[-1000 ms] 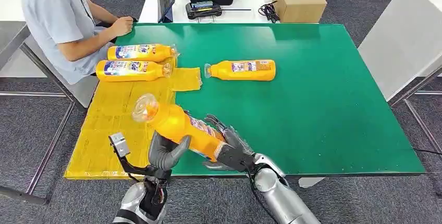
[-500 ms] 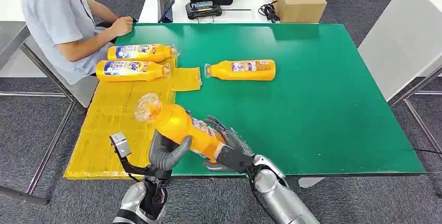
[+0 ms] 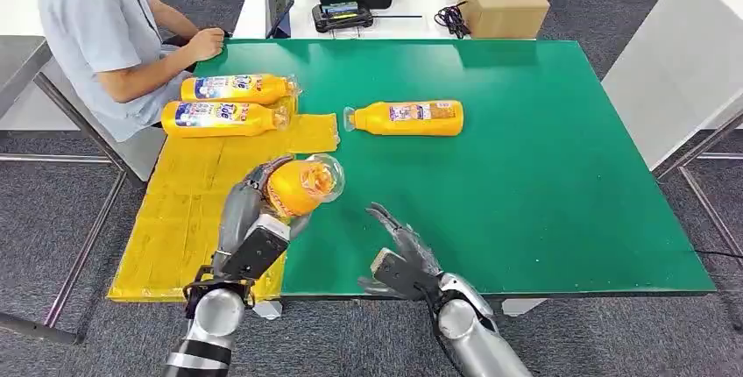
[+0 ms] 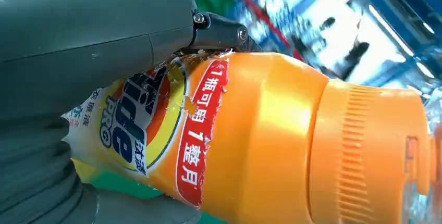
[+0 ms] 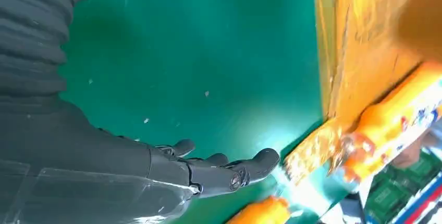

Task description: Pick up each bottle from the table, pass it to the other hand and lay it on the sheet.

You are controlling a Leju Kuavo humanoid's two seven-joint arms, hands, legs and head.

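Now passed, bottle [image 3: 300,186] grasped by left hand [image 3: 250,210]; right hand [image 3: 400,259] released over green table [image 3: 543,158].

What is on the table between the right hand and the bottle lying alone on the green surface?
Nothing: in the head view, only bare green table lies between the open right hand and that lone bottle.

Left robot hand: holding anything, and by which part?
Yes: the left robot hand grips an orange bottle around its labelled body, cap end free. Right robot hand holds nothing.
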